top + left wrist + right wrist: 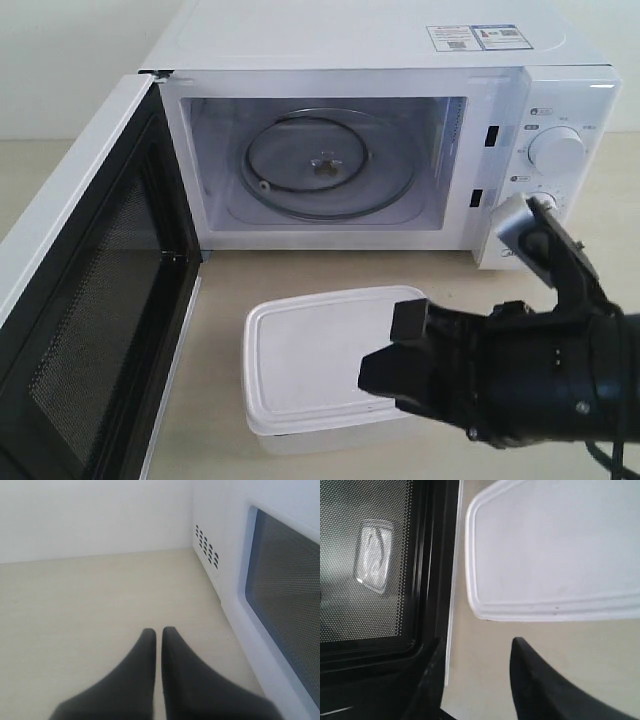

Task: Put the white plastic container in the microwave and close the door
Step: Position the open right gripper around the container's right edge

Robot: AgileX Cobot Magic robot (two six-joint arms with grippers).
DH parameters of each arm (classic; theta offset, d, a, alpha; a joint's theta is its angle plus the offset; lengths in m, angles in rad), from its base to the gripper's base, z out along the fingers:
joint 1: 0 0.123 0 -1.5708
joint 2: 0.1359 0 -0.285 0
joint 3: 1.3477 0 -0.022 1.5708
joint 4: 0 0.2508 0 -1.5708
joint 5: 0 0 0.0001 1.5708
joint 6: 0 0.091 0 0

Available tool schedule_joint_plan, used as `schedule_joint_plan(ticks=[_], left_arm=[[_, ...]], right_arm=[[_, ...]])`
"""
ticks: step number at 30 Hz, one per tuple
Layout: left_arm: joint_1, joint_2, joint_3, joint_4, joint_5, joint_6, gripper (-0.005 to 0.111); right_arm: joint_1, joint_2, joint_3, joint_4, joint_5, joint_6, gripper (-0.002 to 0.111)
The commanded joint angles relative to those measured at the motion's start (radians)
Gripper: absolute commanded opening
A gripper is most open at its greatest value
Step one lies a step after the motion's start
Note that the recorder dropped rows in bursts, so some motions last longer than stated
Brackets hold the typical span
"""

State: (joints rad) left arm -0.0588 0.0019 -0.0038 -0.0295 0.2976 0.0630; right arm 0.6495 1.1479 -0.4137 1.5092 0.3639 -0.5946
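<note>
The white plastic container [310, 350] sits lidded on the table in front of the microwave [380, 50], whose cavity shows a bare glass turntable [325, 165]. The door [90, 330] stands swung wide to the left. My right gripper [395, 348] hovers open over the container's right end, nothing between its fingers. In the right wrist view that gripper [479, 642] is just short of the container lid [555, 550], with the door's mesh window [370, 565] beside it. My left gripper [158, 630] is shut and empty above bare table, next to the door's outer face [285, 595]; the exterior view does not show it.
The microwave's two dials [557, 150] are on its right panel, close behind my right arm [560, 380]. Side vents [207, 545] show in the left wrist view. A white wall stands behind the beige table [75, 610].
</note>
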Motion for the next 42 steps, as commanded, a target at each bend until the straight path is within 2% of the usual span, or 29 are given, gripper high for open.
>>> schedule_joint_plan(ticks=[1, 7, 11, 16, 23, 32, 37, 42], left_arm=[[0.002, -0.002, 0.004, 0.001, -0.001, 0.006, 0.004], [0.002, -0.002, 0.004, 0.001, -0.001, 0.006, 0.004], [0.002, -0.002, 0.004, 0.001, -0.001, 0.006, 0.004], [0.002, -0.002, 0.004, 0.001, -0.001, 0.006, 0.004], [0.002, -0.002, 0.004, 0.001, -0.001, 0.006, 0.004], [0.002, -0.002, 0.004, 0.001, -0.001, 0.006, 0.004], [0.002, -0.002, 0.004, 0.001, -0.001, 0.006, 0.004], [0.002, -0.002, 0.004, 0.001, -0.001, 0.006, 0.004]], right_arm=[[0.151, -0.008, 0.044, 0.192, -0.195, -0.062, 0.040], [0.315, -0.006, 0.052, 0.235, -0.446, 0.039, 0.040], [0.359, 0.044, 0.052, 0.235, -0.463, 0.124, 0.040], [0.363, 0.147, 0.052, 0.235, -0.466, 0.226, 0.040], [0.363, 0.211, 0.052, -0.067, -0.511, 0.565, 0.040], [0.363, 0.214, 0.052, -0.657, -0.607, 1.200, 0.040], [0.395, 0.265, 0.052, -0.720, -0.637, 1.345, 0.040], [0.480, 0.347, 0.052, -0.720, -0.800, 1.449, 0.040]])
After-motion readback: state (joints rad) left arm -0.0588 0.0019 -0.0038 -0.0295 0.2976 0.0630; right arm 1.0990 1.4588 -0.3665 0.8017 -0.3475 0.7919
